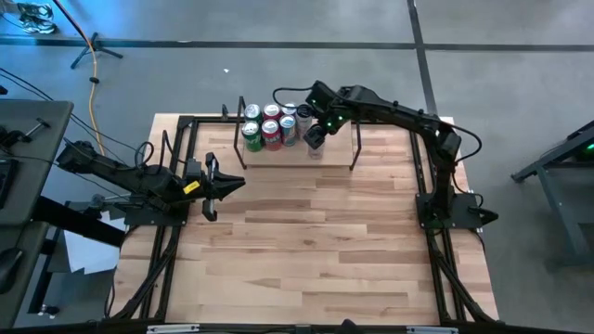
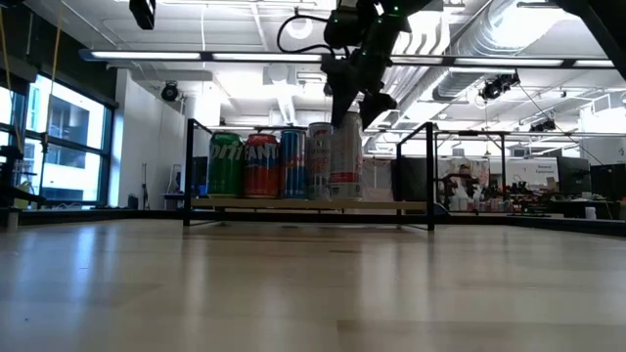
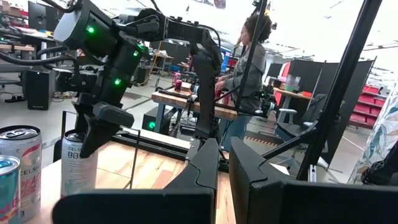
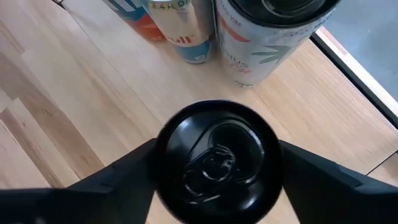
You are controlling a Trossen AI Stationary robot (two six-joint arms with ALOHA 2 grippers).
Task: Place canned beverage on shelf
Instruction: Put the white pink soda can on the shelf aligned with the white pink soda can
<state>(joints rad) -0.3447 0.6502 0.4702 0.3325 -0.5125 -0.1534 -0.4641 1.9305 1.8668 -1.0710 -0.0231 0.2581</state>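
High view, shelf: we see the low pale-wood shelf with black wire uprights (image 1: pixel 329 147) standing along the far edge of the wooden bench (image 1: pixel 306 241), at about that edge's middle.
High view, cans: a cluster of upright cans, among them a green can (image 1: pixel 251 136) and a red can (image 1: pixel 272 134), fills the shelf's left end.
High view, right gripper: the right arm's dark two-finger gripper (image 1: pixel 316 136) hangs over the shelf just right of the cluster, above a slim white can with a black top (image 1: pixel 315 148).
High view, left gripper: the left arm's dark gripper (image 1: pixel 223 183) waits near the bench's left edge, its fingers closed.
Low view, shelf row: green, red, blue and pale cans stand in a row on the board, the slim white can (image 2: pixel 345 156) at the row's right end.
Low view, right gripper: we see it (image 2: pixel 354 103) reaching down onto that can's top.
Left wrist view: the right gripper (image 3: pixel 93 134) closes on the white can (image 3: pixel 79 171) at its rim, beside two more cans.
Right wrist view: both fingers flank the black lid (image 4: pixel 216 163), not yet pinching it; the can stands on the shelf board (image 4: pixel 87 87) near the neighbouring cans.
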